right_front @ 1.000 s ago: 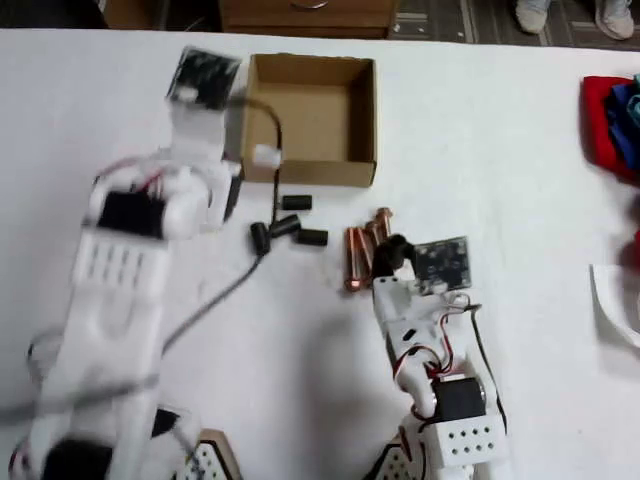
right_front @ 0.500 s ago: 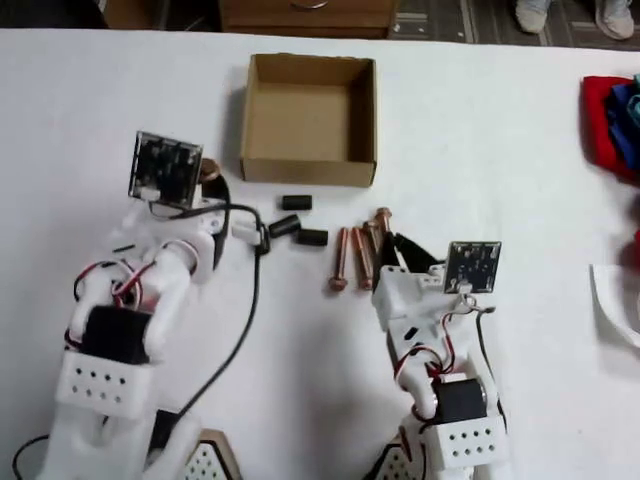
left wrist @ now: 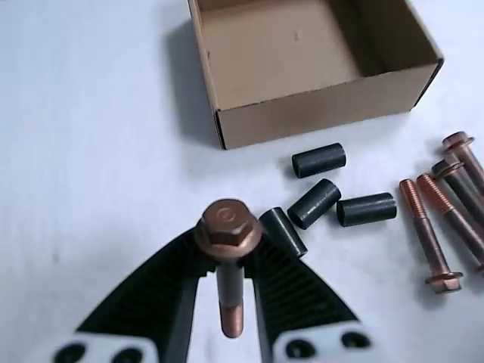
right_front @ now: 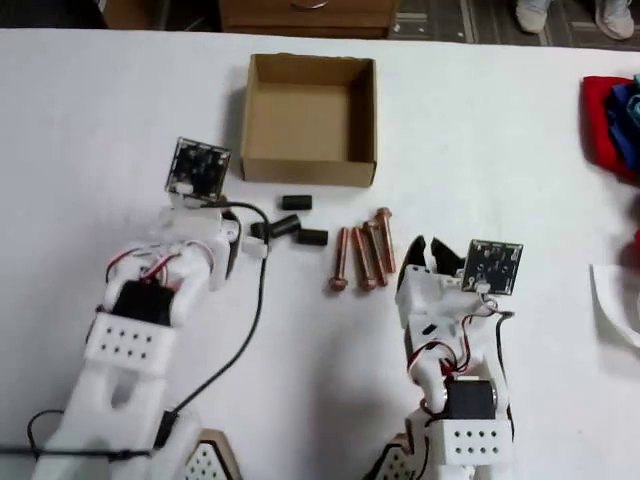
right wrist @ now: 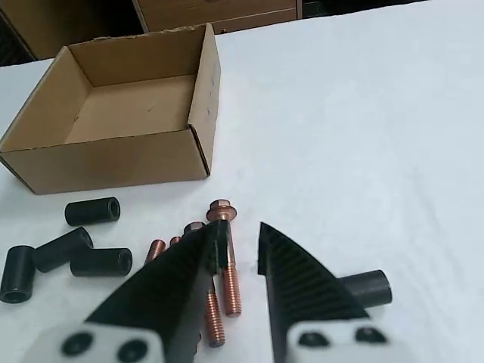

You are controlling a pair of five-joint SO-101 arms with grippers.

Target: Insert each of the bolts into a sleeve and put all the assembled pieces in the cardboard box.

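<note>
Our left gripper [left wrist: 229, 261] pinches a copper hex-head bolt [left wrist: 228, 225] just beside a short black cylindrical sleeve [left wrist: 283, 231], near the brown cardboard box [left wrist: 318, 102]; we should align shank with bore before pushing. Our right gripper [right wrist: 240, 240] hangs spread

The bench [right_front: 520, 150] is plain white. The cardboard box [right_front: 305, 171] is flat brown, unmarked. The loose bolts [right_front: 362, 258] are copper-coloured with a slight shine; the sleeves [right_front: 297, 202] are matt black. The left pincer [left wrist: 229, 261] has black fingers [left wrist: 295, 291] with fine ribbing, and the held bolt [left wrist: 227, 227] is the same copper. The right pincer [right wrist: 238, 231] is black too. Both arms [right_front: 130, 340] are white with black motor blocks. A cloth [right_front: 608, 115] is red with blue.
</note>
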